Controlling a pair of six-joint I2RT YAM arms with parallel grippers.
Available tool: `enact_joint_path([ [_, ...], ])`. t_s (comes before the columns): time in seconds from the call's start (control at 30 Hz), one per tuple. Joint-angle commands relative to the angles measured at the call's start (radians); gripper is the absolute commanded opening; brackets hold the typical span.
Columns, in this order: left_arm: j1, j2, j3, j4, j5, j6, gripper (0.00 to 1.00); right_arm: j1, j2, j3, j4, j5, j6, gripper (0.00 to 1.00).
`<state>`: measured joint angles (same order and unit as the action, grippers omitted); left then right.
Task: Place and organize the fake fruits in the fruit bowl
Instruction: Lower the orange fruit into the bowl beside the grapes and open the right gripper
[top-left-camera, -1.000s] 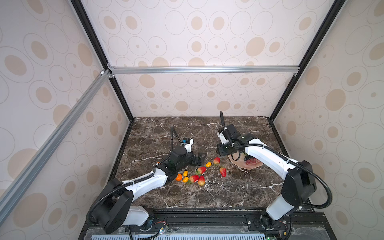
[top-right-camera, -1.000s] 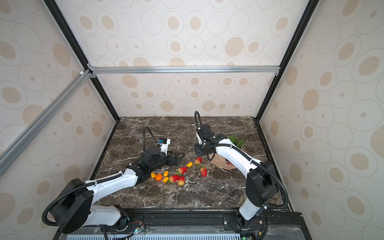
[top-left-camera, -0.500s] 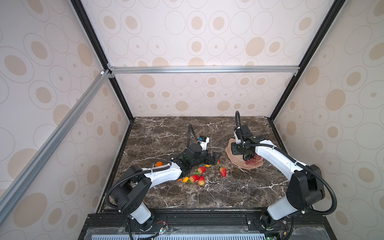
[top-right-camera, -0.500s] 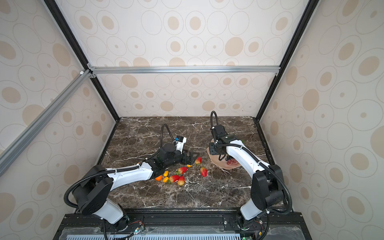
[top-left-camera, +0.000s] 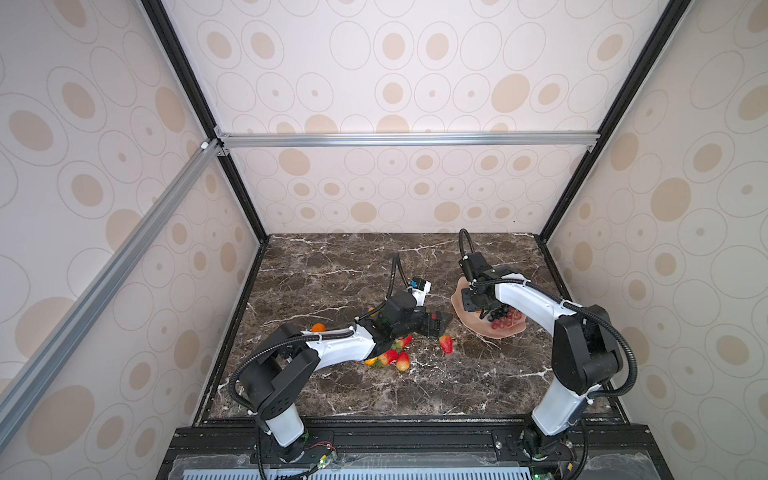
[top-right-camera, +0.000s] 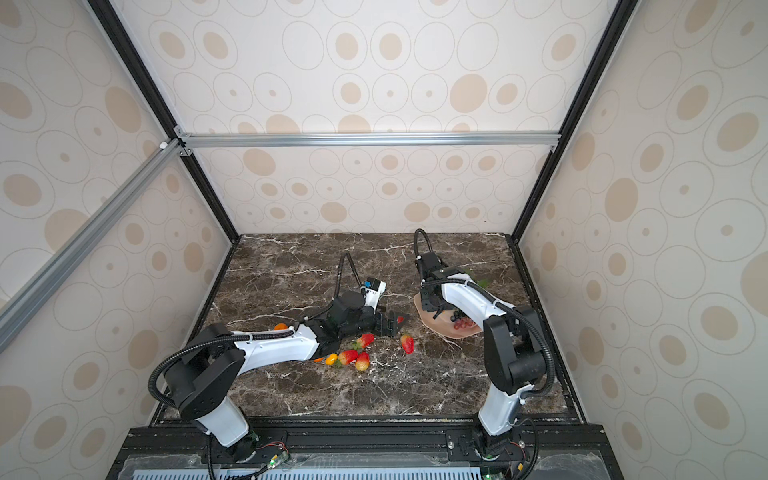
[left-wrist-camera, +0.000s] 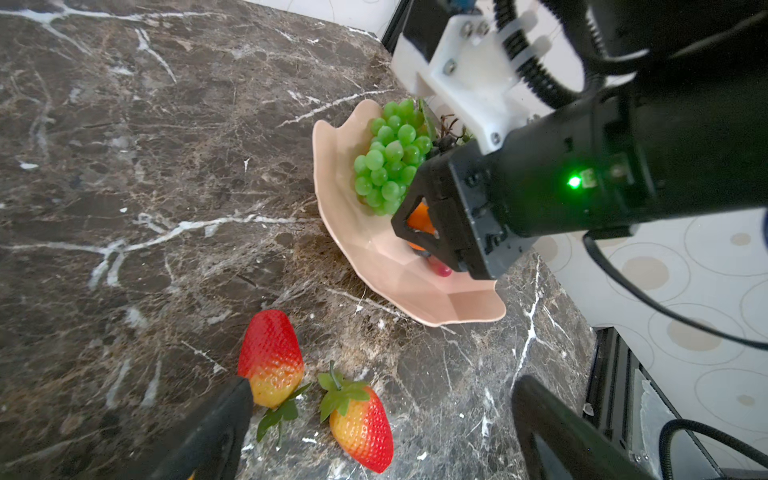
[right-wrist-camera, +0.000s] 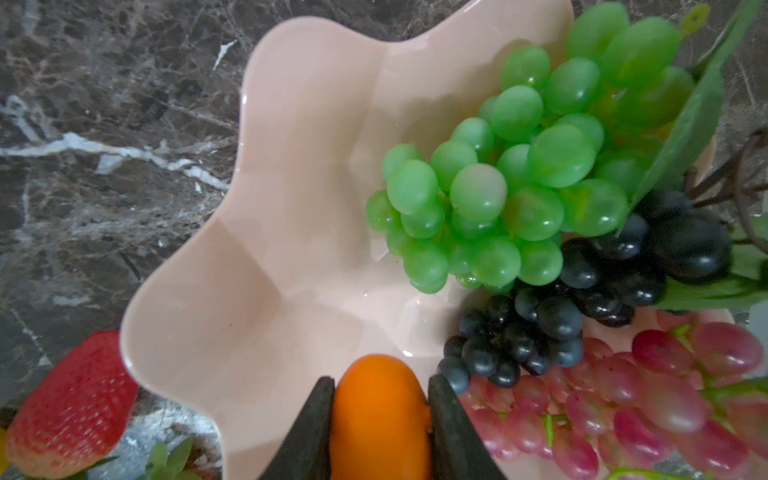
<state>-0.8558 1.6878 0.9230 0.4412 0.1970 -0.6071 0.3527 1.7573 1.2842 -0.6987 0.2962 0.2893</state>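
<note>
One pale pink scalloped dish; green grape bunch, blue-black grape bunch, rose-red grape bunch. One orange oval plastic fruit; several red strawberries fading yellow. Beneath, dark brown marble counter, white-veined.

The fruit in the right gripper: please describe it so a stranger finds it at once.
A pink fruit bowl stands on the marble table. Over its bare side the right gripper pinches this fruit. Unlike the grape bunches nearby, it is one smooth orange oval.
</note>
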Motion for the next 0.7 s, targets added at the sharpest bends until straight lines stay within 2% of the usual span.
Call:
enact_joint_path([
  [0.0,-0.017,0.017,0.046,0.036,0.004,-0.005,0.98,-0.015,0.041,0.035,-0.012,0.041,-0.003,0.32],
  [0.3,-0.024,0.024,0.046,0.035,0.003,-0.009,0.98,-0.034,0.123,0.059,-0.001,0.057,-0.014,0.32],
  [0.67,-0.025,0.027,0.052,0.027,0.001,-0.006,0.98,-0.046,0.205,0.109,-0.015,0.134,-0.027,0.32],
])
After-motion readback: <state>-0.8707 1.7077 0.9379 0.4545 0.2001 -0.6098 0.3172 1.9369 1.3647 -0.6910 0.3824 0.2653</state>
